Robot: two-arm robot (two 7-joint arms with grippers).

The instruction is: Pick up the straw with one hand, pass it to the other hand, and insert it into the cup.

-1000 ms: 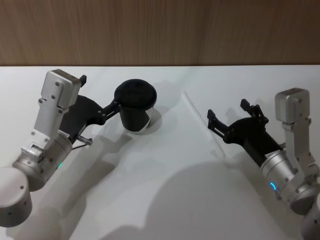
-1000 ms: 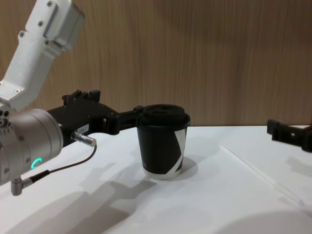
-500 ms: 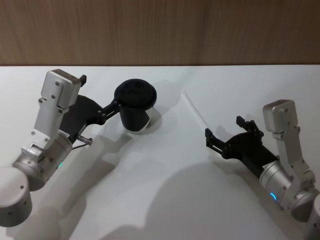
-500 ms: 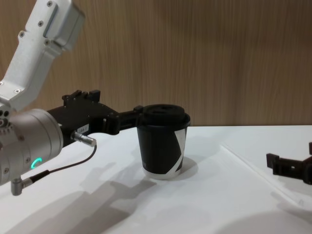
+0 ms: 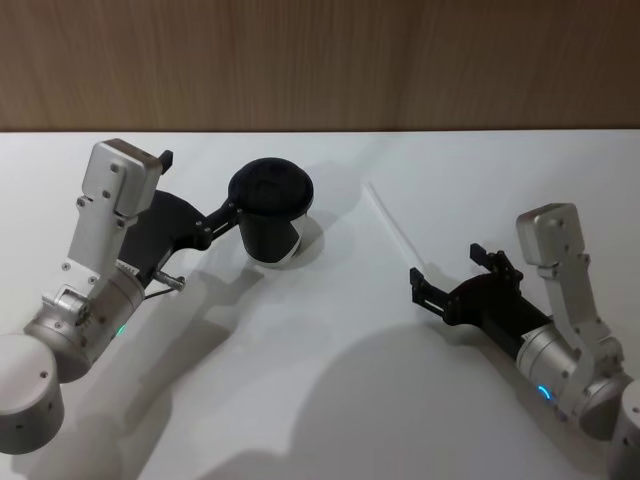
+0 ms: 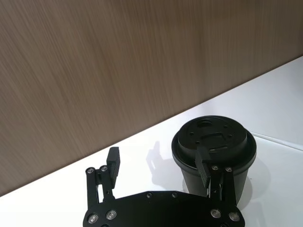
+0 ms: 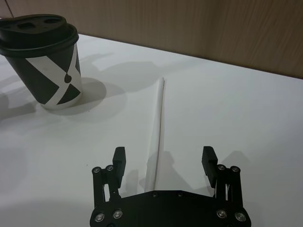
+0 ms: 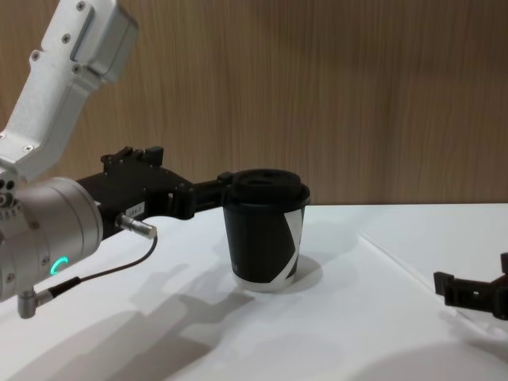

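Right hand (image 5: 447,264) lower, straw (image 5: 392,222) end hidden

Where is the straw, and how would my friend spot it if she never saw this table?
Start at the white table and look to the right of the black cup. The straw lies flat there, its near end between the fingers of the open right claw. It is long, skinny and white, almost hiding against the table, while the cup and claw are black.
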